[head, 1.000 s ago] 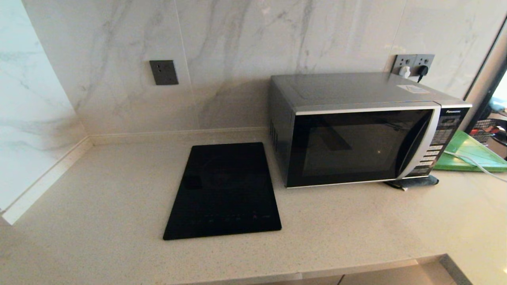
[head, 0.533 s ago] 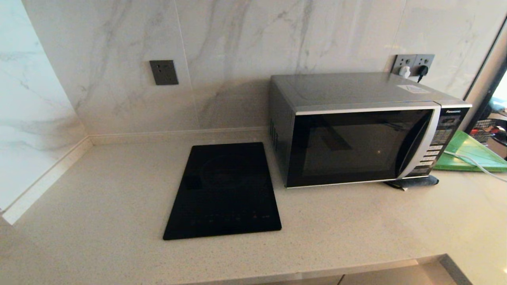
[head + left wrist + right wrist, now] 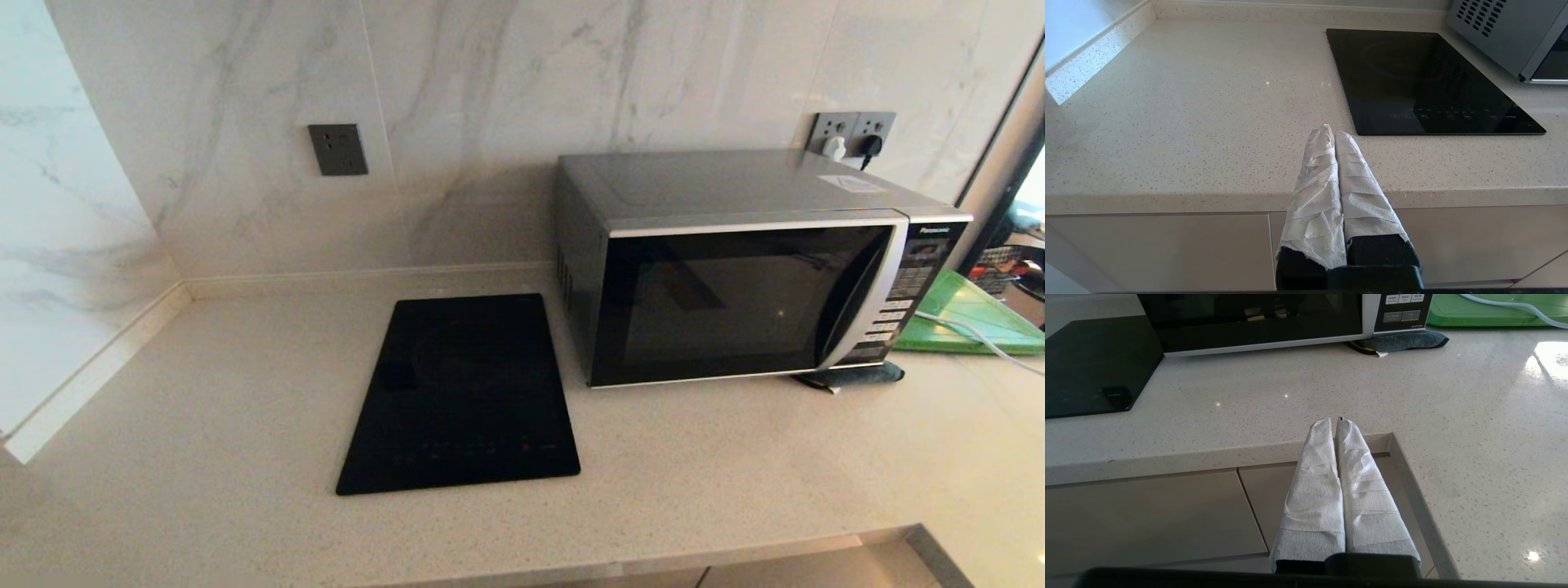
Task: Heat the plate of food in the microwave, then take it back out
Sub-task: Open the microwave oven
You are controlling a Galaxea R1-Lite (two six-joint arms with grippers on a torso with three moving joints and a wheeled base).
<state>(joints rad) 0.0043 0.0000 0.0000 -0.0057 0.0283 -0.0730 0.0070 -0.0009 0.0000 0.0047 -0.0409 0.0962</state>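
The silver-grey microwave [image 3: 735, 269] stands at the back right of the counter with its black glass door closed; its lower front [image 3: 1257, 332] and a side corner [image 3: 1515, 36] show in the wrist views. The plate of food is out of view. My left gripper [image 3: 1332, 130] hangs shut in front of the counter's front edge, its paper-wrapped fingers pressed together with nothing between them. In front of the counter edge, short of the microwave, my right gripper [image 3: 1334, 421] is also shut and empty. Neither arm shows in the head view.
A flat black glass cooktop [image 3: 461, 392] lies left of the microwave. A green cutting board [image 3: 971, 314] with a white cable across it sits to the microwave's right. A dark folded cloth [image 3: 853, 376] lies under the microwave's front right corner. The counter juts forward at the right [image 3: 1404, 465].
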